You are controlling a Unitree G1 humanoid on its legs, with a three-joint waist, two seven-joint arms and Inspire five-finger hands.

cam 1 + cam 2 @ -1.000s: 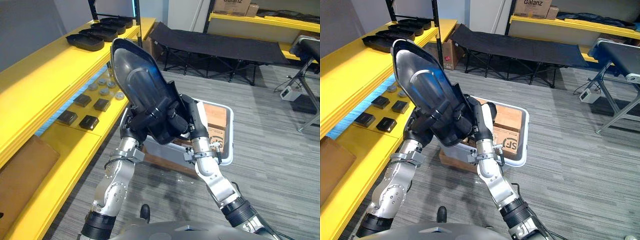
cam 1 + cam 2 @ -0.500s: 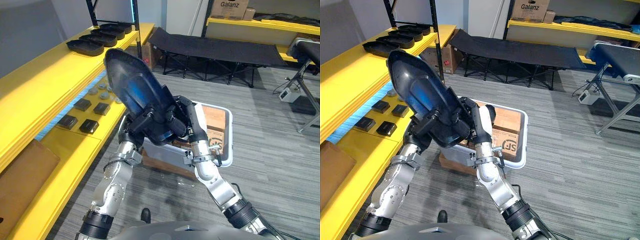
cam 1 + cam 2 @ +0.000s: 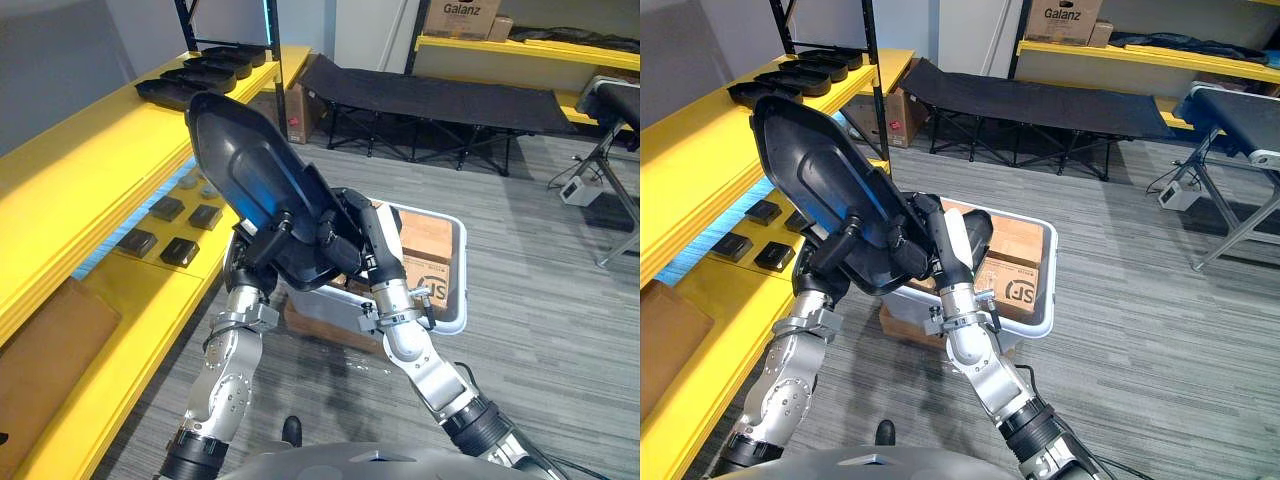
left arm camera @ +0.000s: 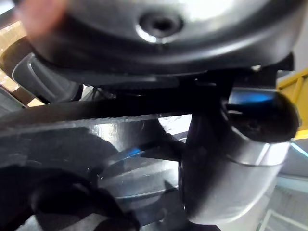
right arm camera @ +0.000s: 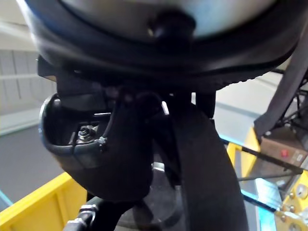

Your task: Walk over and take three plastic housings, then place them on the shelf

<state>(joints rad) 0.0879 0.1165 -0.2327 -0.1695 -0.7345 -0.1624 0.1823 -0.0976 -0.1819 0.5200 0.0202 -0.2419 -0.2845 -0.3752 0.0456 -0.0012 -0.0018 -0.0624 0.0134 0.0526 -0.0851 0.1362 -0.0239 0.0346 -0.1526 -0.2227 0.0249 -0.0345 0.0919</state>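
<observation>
The left hand (image 3: 262, 250) and right hand (image 3: 355, 240) are curling their fingers round one black housing (image 3: 245, 165) — holding it up near the yellow shelf (image 3: 90, 160) edge, not putting it down yet.

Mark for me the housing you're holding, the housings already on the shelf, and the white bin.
Held housing (image 3: 250, 165), left eye view: the middle of its broad face.
Shelf housings (image 3: 162, 90), left eye view: the nearest one in the row.
White bin (image 3: 463, 275), left eye view: its right rim.
</observation>
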